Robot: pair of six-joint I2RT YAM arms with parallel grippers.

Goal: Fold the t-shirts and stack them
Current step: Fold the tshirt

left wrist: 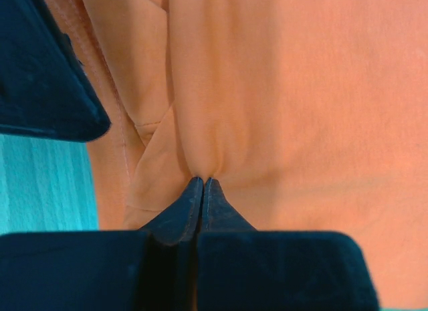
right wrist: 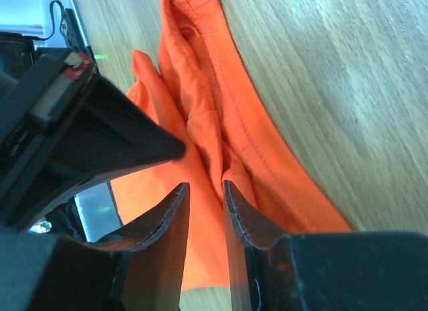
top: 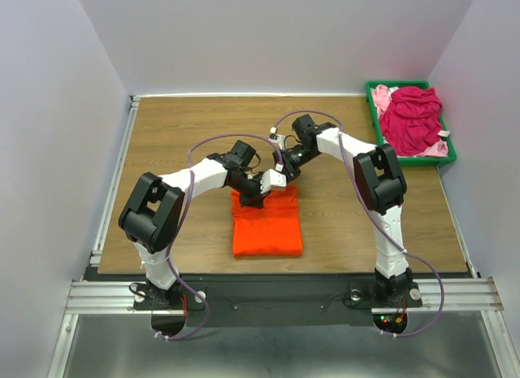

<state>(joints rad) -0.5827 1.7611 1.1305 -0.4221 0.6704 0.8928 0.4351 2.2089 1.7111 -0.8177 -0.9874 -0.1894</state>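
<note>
1. I am watching the orange t-shirt lying folded on the wooden table, near its front edge, between the two arms.
2. The left gripper is clenching a small pucker of the shirt's cloth at its tips, jaws pressed together.
3. The right gripper is straddling a hemmed ridge of the same shirt, jaws narrowly parted; I cannot tell whether they are clamping it.
4. The magenta t-shirt is lying bunched in the green bin, well apart at the far right.

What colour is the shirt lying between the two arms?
Bright orange t-shirt, clearest in top external view.
</note>
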